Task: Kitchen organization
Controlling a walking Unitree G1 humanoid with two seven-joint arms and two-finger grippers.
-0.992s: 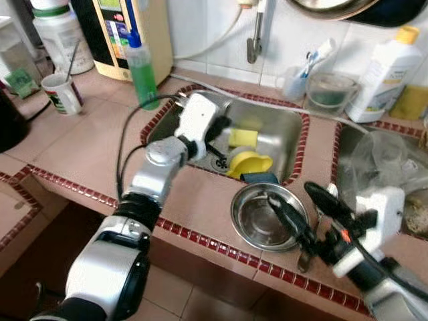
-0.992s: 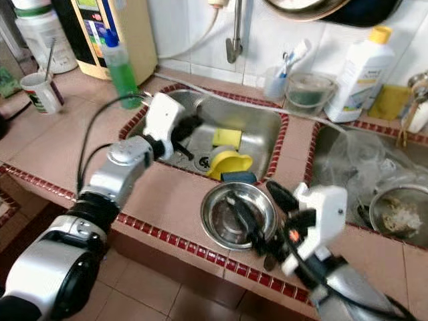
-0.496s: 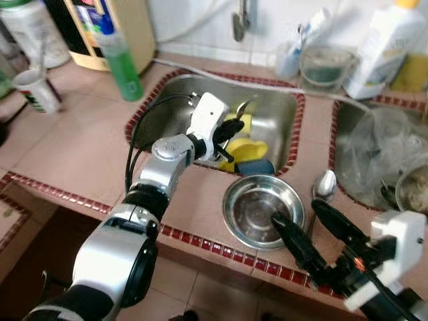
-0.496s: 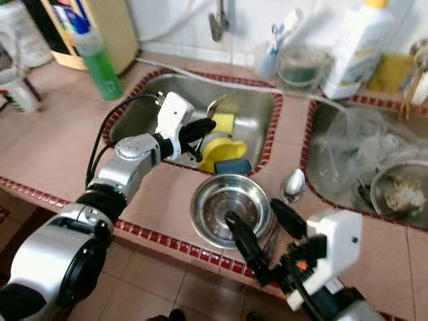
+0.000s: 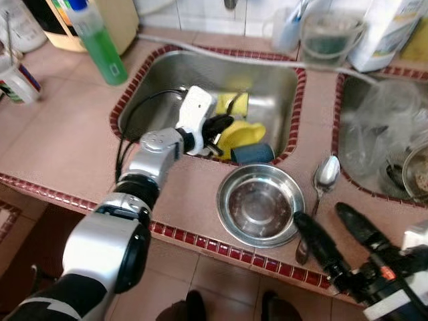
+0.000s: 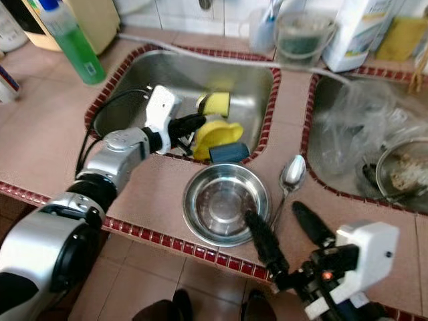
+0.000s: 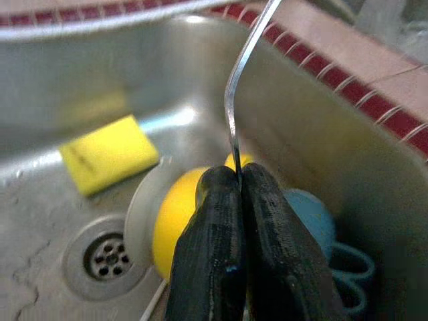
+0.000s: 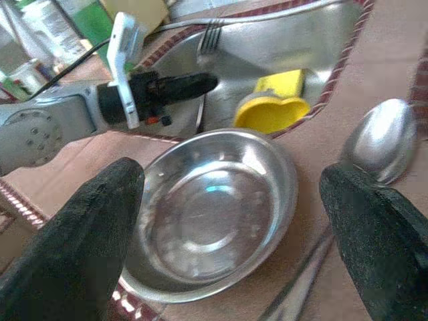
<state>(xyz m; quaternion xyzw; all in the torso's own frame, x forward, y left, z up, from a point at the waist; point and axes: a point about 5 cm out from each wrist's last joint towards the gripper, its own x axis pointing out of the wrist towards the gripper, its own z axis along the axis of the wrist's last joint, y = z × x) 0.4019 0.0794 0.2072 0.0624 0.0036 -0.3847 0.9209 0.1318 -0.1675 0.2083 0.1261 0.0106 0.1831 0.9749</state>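
While the left gripper [image 7: 239, 184] hangs over the sink [image 5: 160, 73], its jaws are clenched on the thin handle of a fork [image 7: 235, 100], which rises from the fingertips with its tines up, as the right wrist view shows. Below it in the basin lie a yellow cup [image 5: 242, 136], a yellow sponge [image 7: 109, 153] beside the drain [image 7: 105, 257], and a blue item [image 5: 252, 153] against the near wall.

On the tiled surface just outside the sink's near rim sits 1 steel bowl [image 5: 259, 204], upright. 1 spoon [image 5: 324, 179] lies at the bowl's 3 o'clock, just beside it.

At the bowl's 5 o'clock the right gripper [image 5: 344, 242] hovers above the surface edge, jaws released and spread wide, holding nothing. A green bottle [image 5: 99, 43] stands at the sink's 10 o'clock.
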